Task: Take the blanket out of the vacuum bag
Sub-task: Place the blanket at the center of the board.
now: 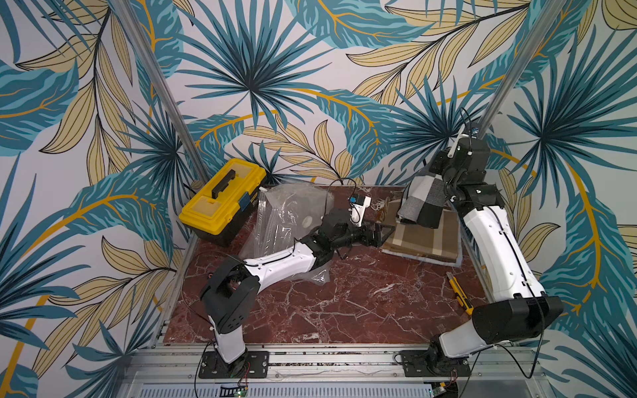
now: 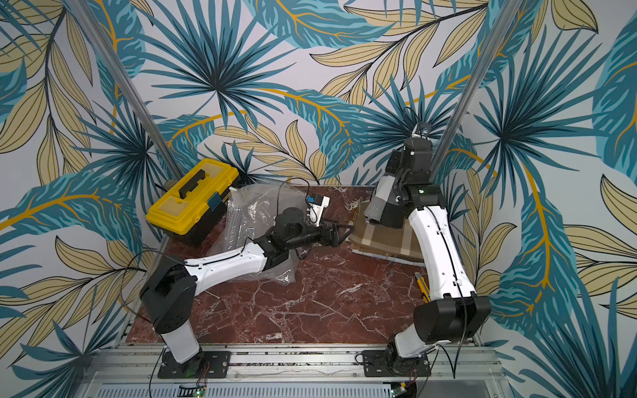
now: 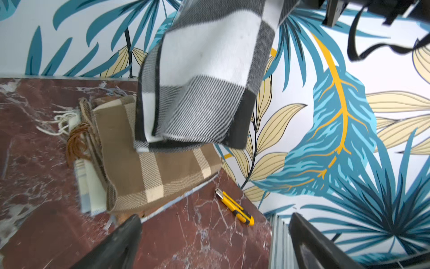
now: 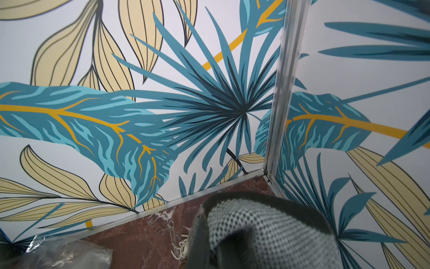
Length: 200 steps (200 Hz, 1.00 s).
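The checked blanket point(image 1: 422, 201) is hanging fully outside the vacuum bag point(image 1: 279, 220), which is lying slack on the table. The right gripper point(image 1: 435, 171) is pinching it above the brown folded pile point(image 1: 424, 241). The left gripper point(image 1: 384, 233) is standing wide, holding nothing. Probably only the putting down is remaining.

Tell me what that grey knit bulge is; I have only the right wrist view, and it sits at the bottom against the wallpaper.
Observer: A checked blanket, black, white and grey, hanging from the right gripper, which is shut on its top.
Operator: Is it out of the bag?
Observer: Yes; the vacuum bag lies crumpled beside the yellow toolbox, apart from the blanket and partly under the left arm.
Operator: What is below the blanket?
Observer: A folded tan plaid blanket on the table; whether the two touch, I cannot tell.
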Available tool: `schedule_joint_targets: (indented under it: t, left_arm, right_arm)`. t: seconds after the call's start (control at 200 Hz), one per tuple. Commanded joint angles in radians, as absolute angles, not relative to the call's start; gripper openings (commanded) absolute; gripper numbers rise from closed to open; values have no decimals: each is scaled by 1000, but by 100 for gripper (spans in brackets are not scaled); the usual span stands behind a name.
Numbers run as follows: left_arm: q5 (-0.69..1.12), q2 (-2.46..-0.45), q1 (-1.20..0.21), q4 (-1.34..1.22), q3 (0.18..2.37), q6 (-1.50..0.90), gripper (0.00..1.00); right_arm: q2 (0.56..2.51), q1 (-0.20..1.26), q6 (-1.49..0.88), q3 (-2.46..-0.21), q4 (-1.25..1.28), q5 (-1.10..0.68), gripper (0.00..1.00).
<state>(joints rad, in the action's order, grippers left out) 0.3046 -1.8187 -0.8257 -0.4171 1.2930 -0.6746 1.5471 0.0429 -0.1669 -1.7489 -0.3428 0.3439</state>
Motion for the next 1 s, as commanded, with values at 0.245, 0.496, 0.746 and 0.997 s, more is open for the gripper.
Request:
schedule_joint_targets:
  t: [0.245, 0.496, 0.746, 0.997]
  left_arm:
    - [194, -2081, -912, -766, 1460, -1067, 100]
    - [173, -2211, -933, -702, 1649, -1075, 100]
    - [131, -2291, -949, -615, 1738, -1166, 100]
    - [113, -2334, -960, -561, 1784, -1184, 100]
  right_arm:
    - [1473, 30, -182, -1677, -235, 319, 0]
    - [1466, 29, -218, -1663, -237, 292, 0]
    - [1471, 28, -228, -1661, -232, 275, 0]
    - [1480, 29, -238, -1664, -230, 258, 0]
